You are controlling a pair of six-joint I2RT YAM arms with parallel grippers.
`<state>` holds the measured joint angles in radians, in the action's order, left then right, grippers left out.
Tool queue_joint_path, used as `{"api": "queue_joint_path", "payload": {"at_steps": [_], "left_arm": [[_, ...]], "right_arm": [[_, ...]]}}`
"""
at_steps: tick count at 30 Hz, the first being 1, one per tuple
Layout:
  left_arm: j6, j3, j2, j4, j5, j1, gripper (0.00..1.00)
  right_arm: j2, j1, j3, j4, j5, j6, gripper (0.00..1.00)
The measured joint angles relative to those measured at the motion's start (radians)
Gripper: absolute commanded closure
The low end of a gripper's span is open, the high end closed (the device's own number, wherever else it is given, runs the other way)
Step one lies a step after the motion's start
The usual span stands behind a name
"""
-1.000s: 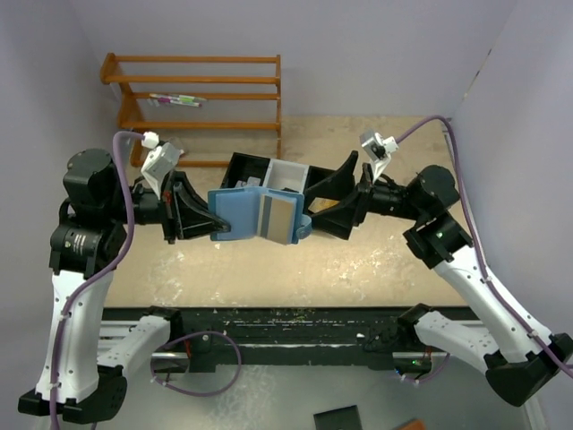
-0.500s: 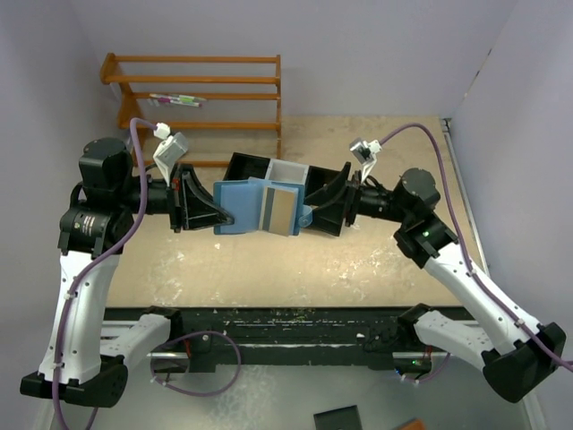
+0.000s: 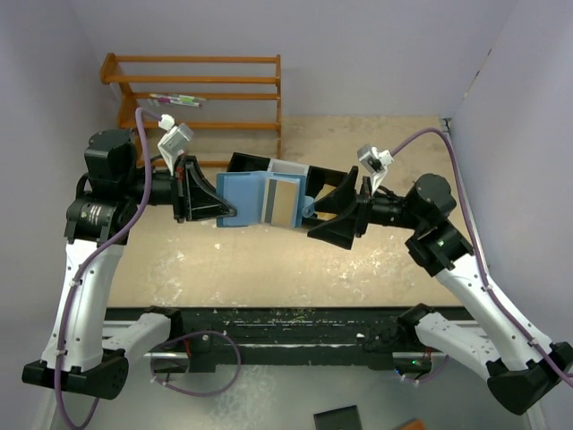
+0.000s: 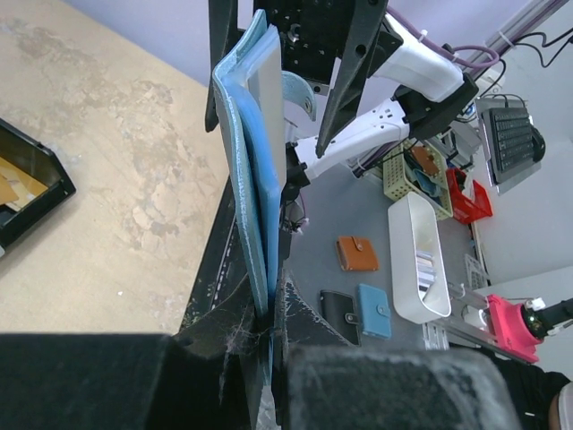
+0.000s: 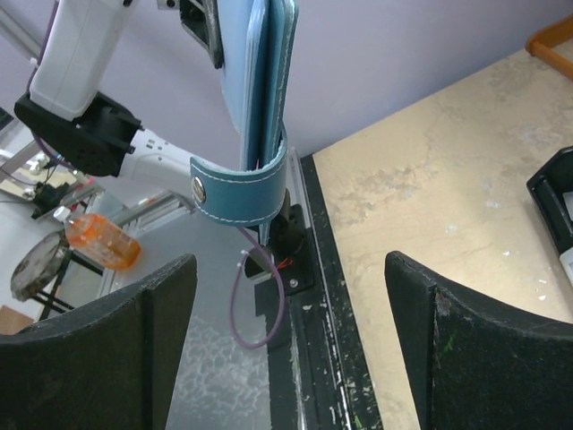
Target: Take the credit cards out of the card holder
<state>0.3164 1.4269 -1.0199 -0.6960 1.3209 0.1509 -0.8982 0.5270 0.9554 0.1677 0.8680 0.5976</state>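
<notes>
Card holder clamped in left gripper (right gripper agape just beside)

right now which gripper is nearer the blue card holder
Left. The left gripper has its fingers shut on the left edge of the card holder, holding it up. The right gripper is open just off the strap end, its fingers apart from it.

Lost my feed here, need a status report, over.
Left tool shut on card holder, held aloft. Right tool open, short of it. Tan card in pocket. Strap loops toward right tool.
</notes>
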Motion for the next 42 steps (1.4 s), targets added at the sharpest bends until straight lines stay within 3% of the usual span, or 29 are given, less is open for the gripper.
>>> {"api": "queue_joint_path", "payload": {"at_steps": [11, 22, 42], "left_arm": [[0.016, 0.0, -0.006, 0.0, 0.021, 0.0, 1.0], [0.013, 0.0, 0.01, -0.003, 0.044, 0.0, 1.0], [0.017, 0.0, 0.017, -0.001, 0.085, 0.0, 1.0]], "right_arm": [[0.025, 0.0, 0.0, 0.006, 0.019, 0.005, 0.18], [0.032, 0.0, -0.024, 0.134, 0.034, 0.096, 0.19], [-0.072, 0.062, -0.024, 0.261, -0.013, 0.167, 0.27]]}}
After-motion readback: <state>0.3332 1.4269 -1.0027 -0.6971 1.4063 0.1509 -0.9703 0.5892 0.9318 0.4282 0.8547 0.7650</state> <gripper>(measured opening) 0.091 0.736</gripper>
